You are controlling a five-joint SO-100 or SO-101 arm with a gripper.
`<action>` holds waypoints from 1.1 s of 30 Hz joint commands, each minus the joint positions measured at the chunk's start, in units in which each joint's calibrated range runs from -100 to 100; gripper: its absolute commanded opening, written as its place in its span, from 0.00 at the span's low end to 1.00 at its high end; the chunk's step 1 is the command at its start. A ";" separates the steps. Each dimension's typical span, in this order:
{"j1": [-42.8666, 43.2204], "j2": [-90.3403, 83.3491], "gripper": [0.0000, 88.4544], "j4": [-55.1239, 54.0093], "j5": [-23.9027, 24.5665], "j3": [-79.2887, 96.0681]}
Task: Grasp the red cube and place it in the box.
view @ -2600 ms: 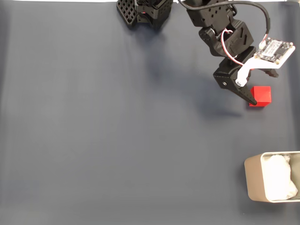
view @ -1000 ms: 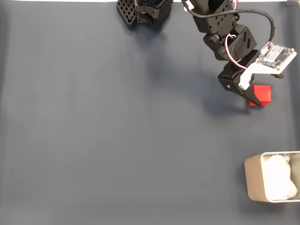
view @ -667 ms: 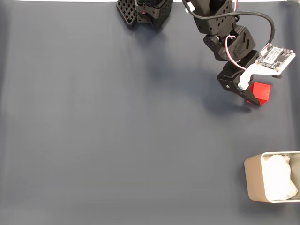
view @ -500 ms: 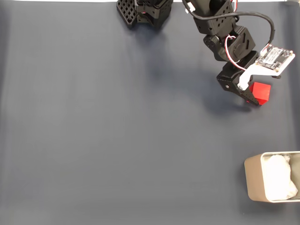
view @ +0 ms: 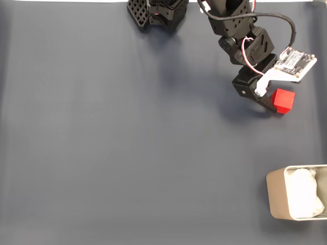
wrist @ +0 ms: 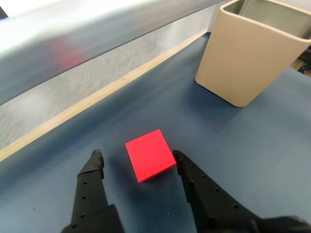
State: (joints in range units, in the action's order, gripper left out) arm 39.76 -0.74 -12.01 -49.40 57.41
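In the fixed view the red cube lies turned at an angle on the dark mat at the upper right. My gripper reaches down around it, one black finger against its left side and the other hidden under the camera board. In the wrist view the red cube sits between the fingers of my gripper. The right finger touches it and a gap shows at the left finger, so the gripper is open. The beige box with white padding stands at the lower right, seen as a beige wall in the wrist view.
The arm's base and a black perforated part stand at the top edge of the mat. A light wooden strip marks the table edge just beyond the cube in the wrist view. Bare mat spreads across the left and middle.
The gripper lowered around the cube and stayed open. The cube turned from square-on to angled and shifted a little.
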 commanded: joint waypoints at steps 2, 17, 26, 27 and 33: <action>0.58 -4.11 0.37 0.46 0.29 0.07; 1.00 -5.59 0.37 1.03 0.10 0.34; 1.43 -5.33 0.35 1.85 0.00 0.43; 1.43 -5.33 0.35 2.01 -0.05 0.52; 1.43 -5.76 0.33 2.83 -0.39 0.62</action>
State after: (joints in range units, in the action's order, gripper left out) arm 40.80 -3.52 -9.55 -49.40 58.41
